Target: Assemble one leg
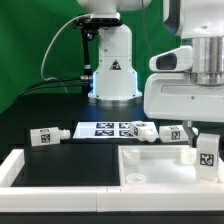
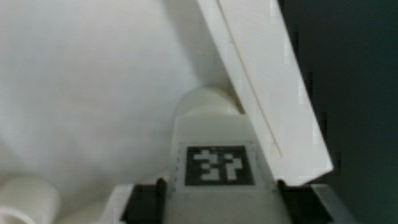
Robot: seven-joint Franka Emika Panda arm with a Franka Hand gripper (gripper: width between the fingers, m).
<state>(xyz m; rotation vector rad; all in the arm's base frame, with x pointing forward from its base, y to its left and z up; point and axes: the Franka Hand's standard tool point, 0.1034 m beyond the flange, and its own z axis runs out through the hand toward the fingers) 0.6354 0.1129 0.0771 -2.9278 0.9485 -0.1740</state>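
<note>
Closest, the gripper (image 2: 226,203) clamps the leg (image 2: 217,140) upright, lower right in the exterior view. Its place beside the tray rim (image 1: 125,165) suggests seating there.

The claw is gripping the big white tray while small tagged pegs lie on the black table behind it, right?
Not quite: the gripper grips a small tagged leg, not the tray-like piece, as the wrist view shows. The rest holds.

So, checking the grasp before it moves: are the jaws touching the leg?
Touching. The wrist view shows the leg pinched between both jaws, with no gap on either side.
</note>
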